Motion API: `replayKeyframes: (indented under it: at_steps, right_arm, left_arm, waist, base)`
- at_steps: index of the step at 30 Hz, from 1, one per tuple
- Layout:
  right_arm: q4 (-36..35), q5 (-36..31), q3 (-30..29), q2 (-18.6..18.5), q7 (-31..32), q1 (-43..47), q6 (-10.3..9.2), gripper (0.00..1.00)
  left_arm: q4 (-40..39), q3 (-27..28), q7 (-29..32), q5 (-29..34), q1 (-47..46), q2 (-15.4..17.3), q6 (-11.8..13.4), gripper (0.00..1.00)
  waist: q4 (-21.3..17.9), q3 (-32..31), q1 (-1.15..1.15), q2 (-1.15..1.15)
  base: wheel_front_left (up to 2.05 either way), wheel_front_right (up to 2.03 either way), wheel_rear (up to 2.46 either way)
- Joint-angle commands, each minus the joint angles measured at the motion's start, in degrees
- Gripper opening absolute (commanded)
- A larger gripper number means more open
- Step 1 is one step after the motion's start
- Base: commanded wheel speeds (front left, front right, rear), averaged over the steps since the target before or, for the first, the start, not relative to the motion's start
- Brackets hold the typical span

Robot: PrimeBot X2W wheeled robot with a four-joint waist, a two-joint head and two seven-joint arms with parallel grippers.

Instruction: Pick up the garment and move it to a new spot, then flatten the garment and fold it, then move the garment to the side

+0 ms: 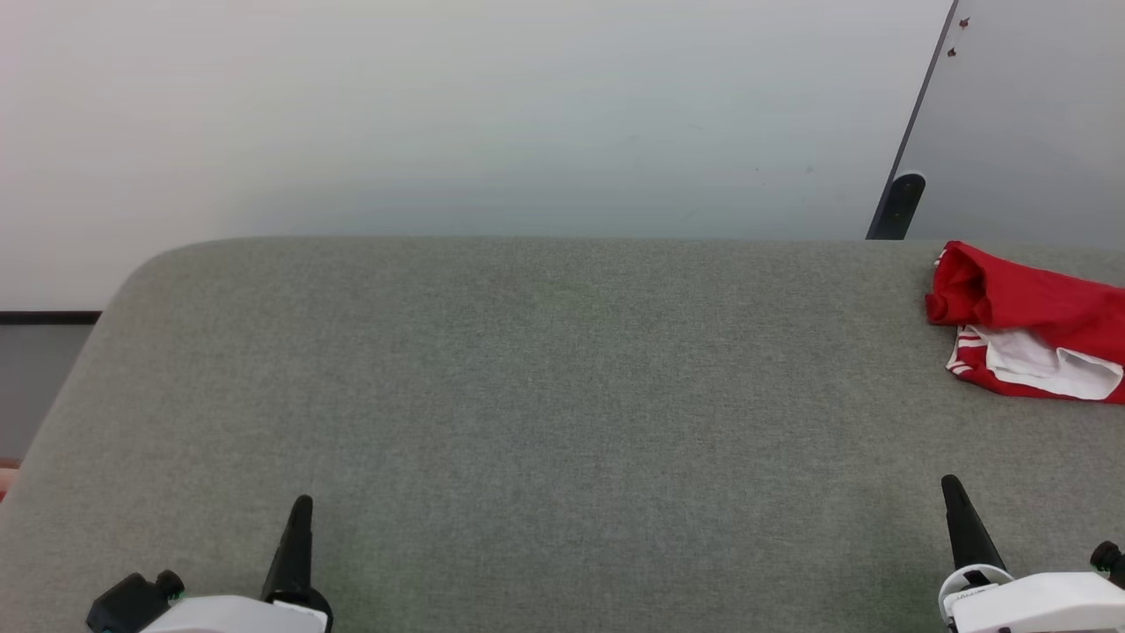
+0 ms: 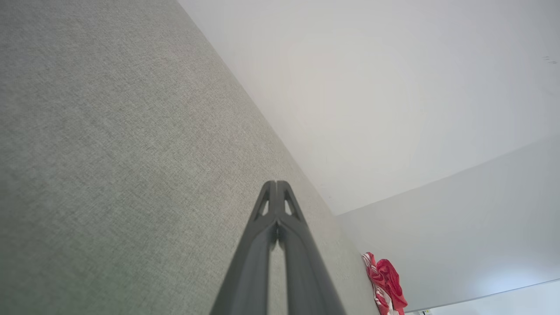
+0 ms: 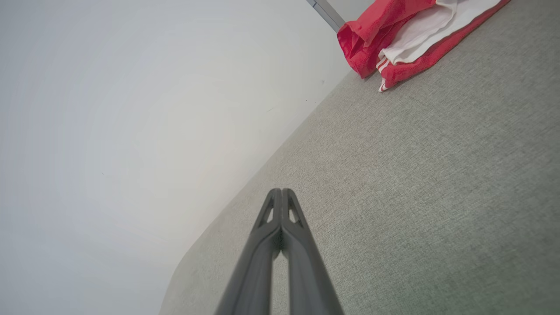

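Note:
The garment (image 1: 1028, 321), a bright red jersey with a white panel and red-white striped trim, lies bunched at the far right of the grey fabric surface (image 1: 545, 396), partly cut off by the head view's edge. It appears small at the lower right of the left wrist view as the garment (image 2: 385, 280), and at the top right of the right wrist view as the garment (image 3: 407, 35). My left gripper (image 1: 299, 510) rests at the lower left, shut and holding nothing, as the left gripper (image 2: 276, 183) confirms. My right gripper (image 1: 954, 488) sits at the lower right, well short of the jersey, its tips together at the right gripper (image 3: 281, 191).
A pale wall (image 1: 483, 114) rises behind the surface's far edge. A grey panel with a dark edge (image 1: 905, 141) leans at the back right, just behind the jersey. The surface's far left corner (image 1: 149, 264) is rounded, with a drop beyond it.

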Motion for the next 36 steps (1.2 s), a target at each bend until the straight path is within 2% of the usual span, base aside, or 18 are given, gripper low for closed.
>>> replayKeyframes:
  at_steps: [1,36]
  right_arm:
    - [-0.66,1.45,-0.39,0.03,0.37,-1.37,-0.02,0.0]
    - [-0.68,21.24,-1.93,0.7,5.29,-3.36,-0.04,0.0]
  left_arm:
    - [-0.65,0.35,0.34,-1.39,-1.17,0.11,-0.1,0.0]
    - [-0.67,1.76,5.37,-17.92,-3.82,-1.84,-0.14,0.0]
  waist:
    - [-0.02,0.02,0.0,0.0]
    - [-0.67,0.78,0.0,0.0]
  base:
    - [0.0,0.0,0.0]
    - [0.0,0.0,0.0]
